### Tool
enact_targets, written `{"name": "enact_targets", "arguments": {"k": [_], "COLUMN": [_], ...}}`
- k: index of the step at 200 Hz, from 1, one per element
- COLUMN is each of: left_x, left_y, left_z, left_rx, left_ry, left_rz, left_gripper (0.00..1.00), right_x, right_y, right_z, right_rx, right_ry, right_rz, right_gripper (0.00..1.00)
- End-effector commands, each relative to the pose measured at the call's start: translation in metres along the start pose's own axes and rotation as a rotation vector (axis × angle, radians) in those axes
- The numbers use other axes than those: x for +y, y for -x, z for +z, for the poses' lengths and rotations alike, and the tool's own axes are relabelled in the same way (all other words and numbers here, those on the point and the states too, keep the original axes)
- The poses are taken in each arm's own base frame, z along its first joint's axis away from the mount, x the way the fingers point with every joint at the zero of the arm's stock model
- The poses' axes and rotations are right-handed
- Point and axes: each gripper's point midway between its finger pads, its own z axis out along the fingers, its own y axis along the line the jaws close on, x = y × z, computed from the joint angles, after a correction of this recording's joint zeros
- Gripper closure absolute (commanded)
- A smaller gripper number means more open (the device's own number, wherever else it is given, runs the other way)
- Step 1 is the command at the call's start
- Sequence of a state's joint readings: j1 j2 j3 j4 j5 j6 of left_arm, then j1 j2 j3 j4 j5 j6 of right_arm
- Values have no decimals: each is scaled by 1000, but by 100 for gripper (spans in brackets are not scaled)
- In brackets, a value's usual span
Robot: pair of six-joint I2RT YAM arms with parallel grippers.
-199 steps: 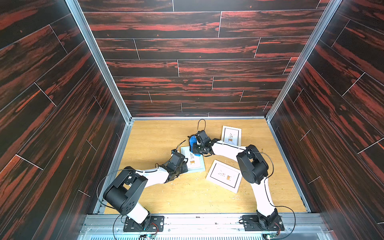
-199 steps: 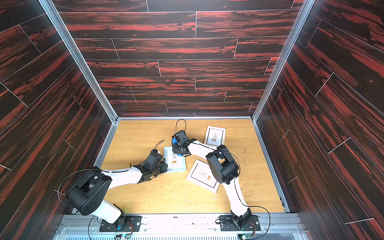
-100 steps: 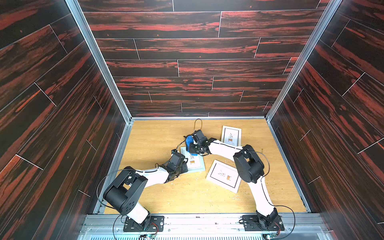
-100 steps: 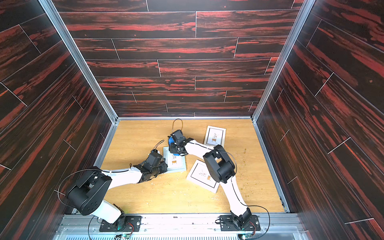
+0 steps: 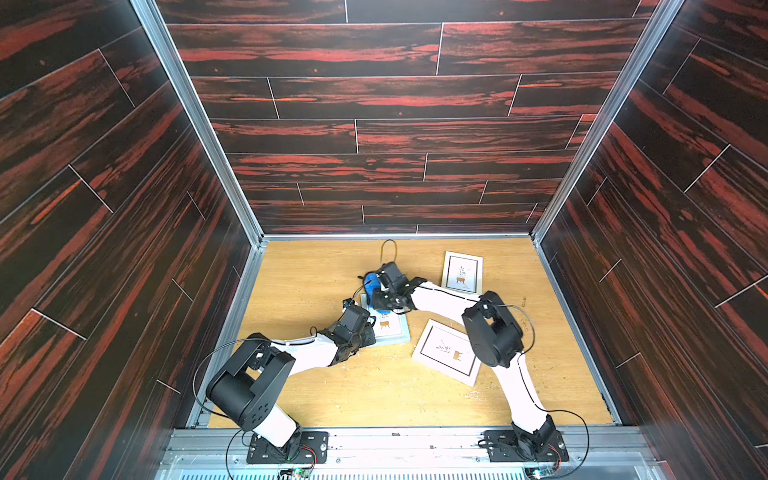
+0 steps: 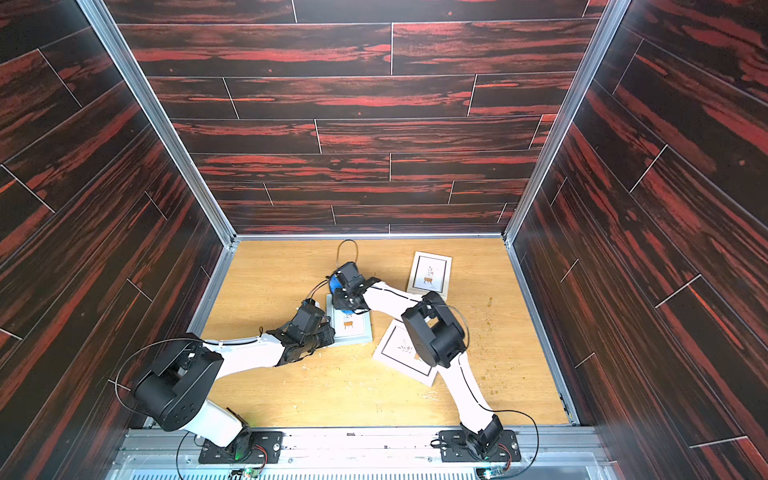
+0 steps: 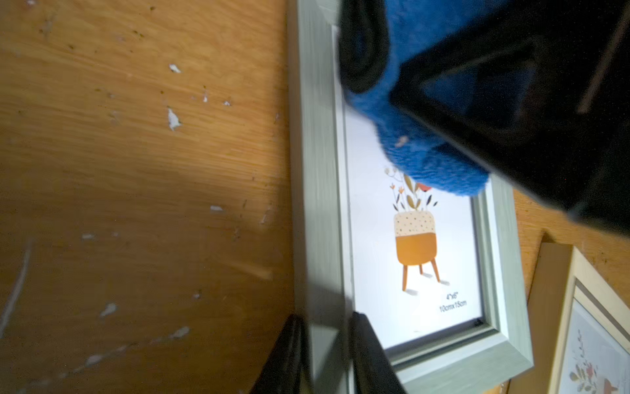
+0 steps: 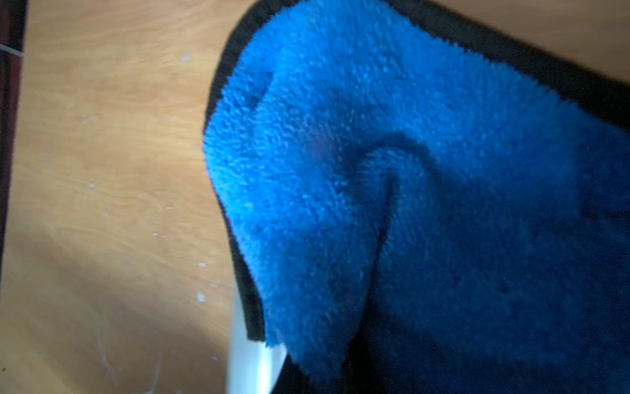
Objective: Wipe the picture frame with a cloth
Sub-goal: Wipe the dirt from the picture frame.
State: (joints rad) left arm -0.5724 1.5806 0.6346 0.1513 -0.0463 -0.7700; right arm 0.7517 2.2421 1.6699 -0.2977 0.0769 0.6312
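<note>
You're mid-wipe: left gripper [image 7: 325, 344] pinching the grey-green picture frame [image 7: 315, 177], right gripper [image 5: 376, 296] clamped on the blue cloth [image 8: 375, 153] over it; next, sweep toward the table's [image 5: 332, 395] near edge.

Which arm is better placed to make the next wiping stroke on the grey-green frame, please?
Right: the right pincer holds the blue cloth on the grey-green frame, while the left pincer grips that frame's edge, steadying it.
</note>
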Motion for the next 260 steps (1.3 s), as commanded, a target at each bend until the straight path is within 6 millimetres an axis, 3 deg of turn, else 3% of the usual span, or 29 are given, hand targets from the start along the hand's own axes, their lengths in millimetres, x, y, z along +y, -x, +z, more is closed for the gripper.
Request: {"name": "enact_targets", "arguments": {"k": [1,19,33,45,78,97,108,132,149,163,193,208,221,250,260], "left_x": [34,33,33,34,32,33,34,34,36,37,36,35,35,39,38], "left_y": [-41,-39,-39,-39,-41,-41,-39,-37,-39,-41,-42,-39,-36,-33,-34], "left_z": [1,0,-2,-2,-2,-4,-5,-6,-5,-4,-2,-4,-6,-6,-5], "left_rx": [141,139,133,132,142,140,134,123,126,132,150,141,126,116,122], "left_ry": [108,102,103,104,93,94,100,105,109,110,114,116,121,143,140], "left_rz": [12,11,9,10,6,7,9,10,8,7,16,18,16,17,17], "left_gripper": [77,77,77,77,77,77,77,77,77,77,77,77,77,77,77], "right_x": [-12,-6,2,8,-4,-11,-10,-6,-13,-20,-33,-34,-34,-39,-39], "right_y": [-52,-95,-106,-96,-30,-20,-30,-76,-92,-79,-30,-24,-38,-102,-114], "right_z": [2,-3,-13,-16,-2,7,4,-16,-22,-21,-7,-10,-18,-42,-46], "right_rx": [120,195,197,164,78,84,104,153,179,141,88,76,90,148,163], "right_ry": [-57,-75,-15,12,-30,-38,-32,1,-13,-55,-113,-140,-140,-113,-90], "right_rz": [-46,-77,-52,-43,12,28,22,-13,-15,-19,1,-15,-29,-27,-7], "right_gripper": [100,100,100,100,100,100,100,100,100,100,100,100,100,100,100]}}
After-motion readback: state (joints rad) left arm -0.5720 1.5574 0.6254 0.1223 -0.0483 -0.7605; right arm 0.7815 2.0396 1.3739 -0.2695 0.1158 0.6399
